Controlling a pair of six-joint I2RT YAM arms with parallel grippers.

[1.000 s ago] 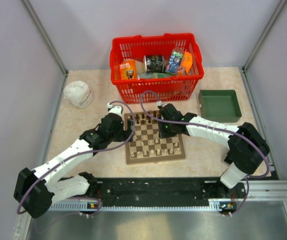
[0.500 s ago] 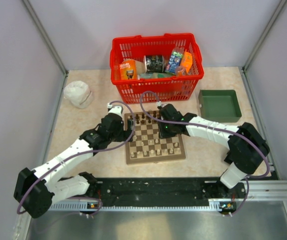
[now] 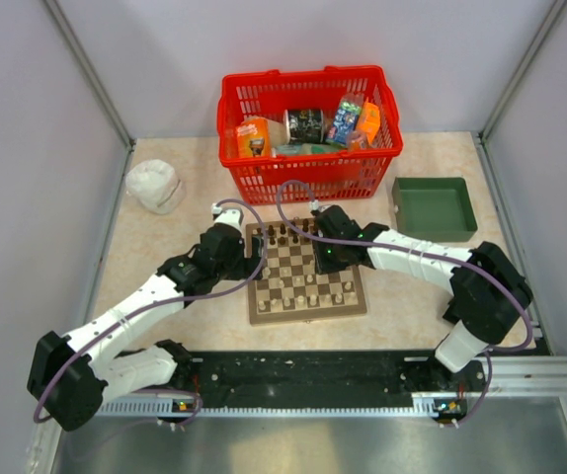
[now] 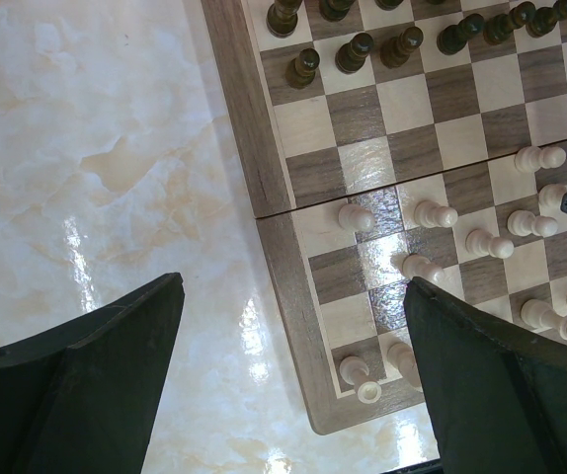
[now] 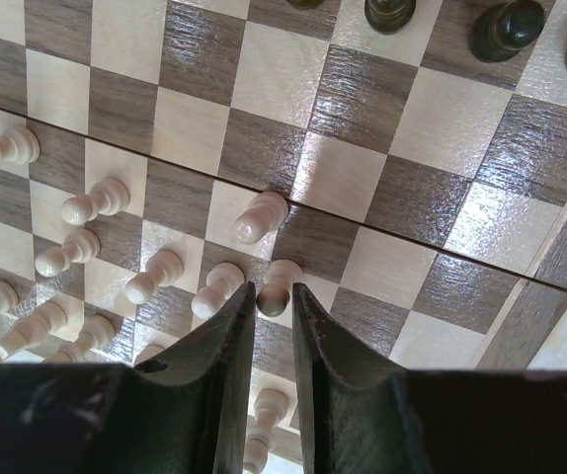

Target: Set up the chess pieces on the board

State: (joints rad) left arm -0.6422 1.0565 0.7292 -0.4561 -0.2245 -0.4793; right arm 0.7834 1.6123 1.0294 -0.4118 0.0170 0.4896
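The board [image 3: 306, 313] lies in the middle of the table. Dark pieces [image 3: 283, 235] stand along its far rows and pale pieces [image 3: 308, 288] on its near rows. My right gripper [image 5: 274, 288] is over the board, its jaws closed on the head of a pale pawn [image 5: 277, 281] that stands on a square beside other pale pawns [image 5: 261, 215]. It also shows in the top view [image 3: 325, 259]. My left gripper [image 4: 291, 286] is wide open and empty over the board's left edge [image 4: 293, 286] and the table, and shows in the top view [image 3: 242, 245]. Dark pieces [image 4: 355, 51] and pale pieces [image 4: 432, 212] show below it.
A red basket [image 3: 308, 173] of packaged goods stands right behind the board. A green tray [image 3: 434, 207] sits at the back right. A white crumpled bag [image 3: 155, 185] lies at the back left. Metal rails and walls bound the table.
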